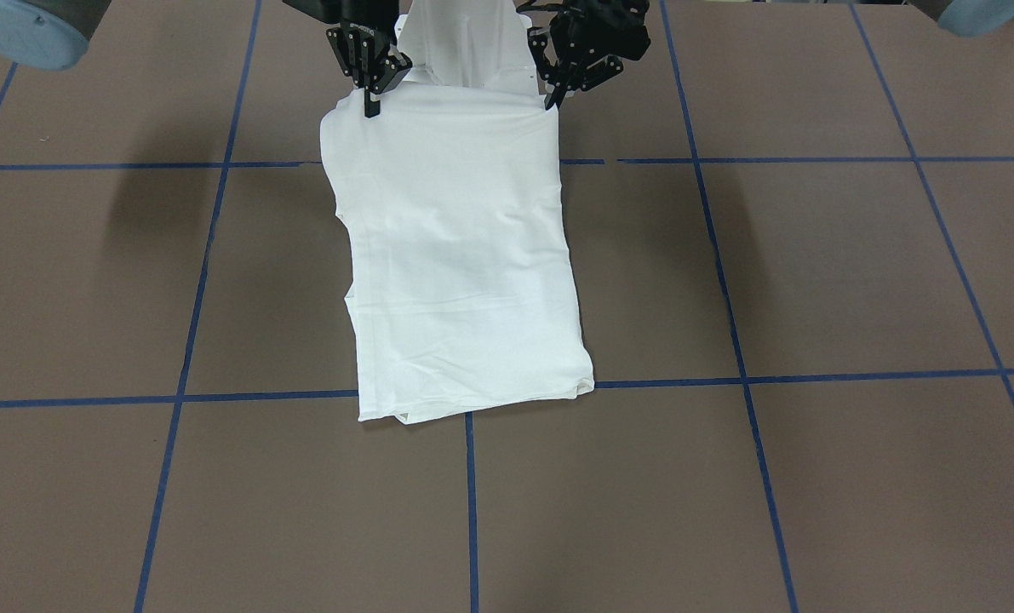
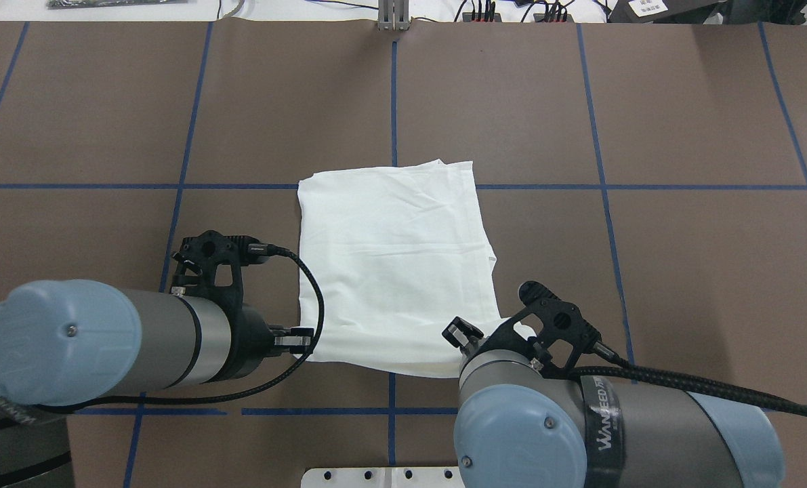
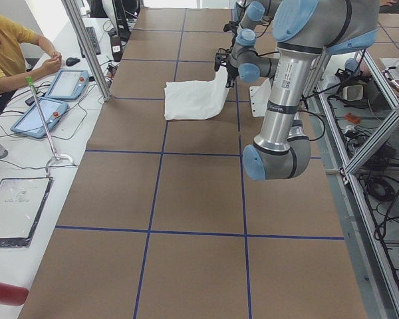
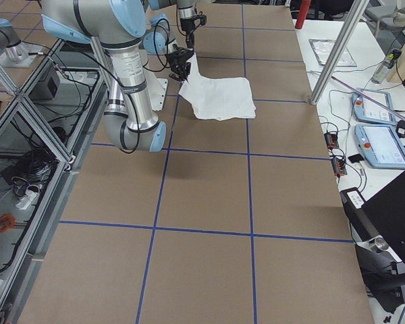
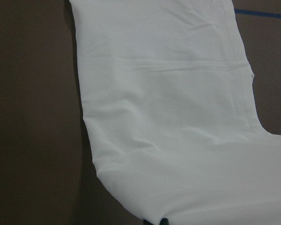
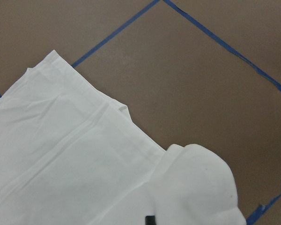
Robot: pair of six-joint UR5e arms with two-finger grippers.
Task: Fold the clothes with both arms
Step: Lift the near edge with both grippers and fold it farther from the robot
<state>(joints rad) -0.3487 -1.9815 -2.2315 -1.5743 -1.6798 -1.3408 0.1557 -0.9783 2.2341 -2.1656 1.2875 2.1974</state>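
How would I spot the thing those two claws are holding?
Look at the brown table with blue tape lines. Near the robot's side lies a folded white shirt, one edge pinched up by the left gripper and right gripper. It's the only cloth there.

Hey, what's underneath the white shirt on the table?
Only the brown table and blue tape lines show around the shirt. Lines run in under it; anything else beneath is hidden by the cloth.
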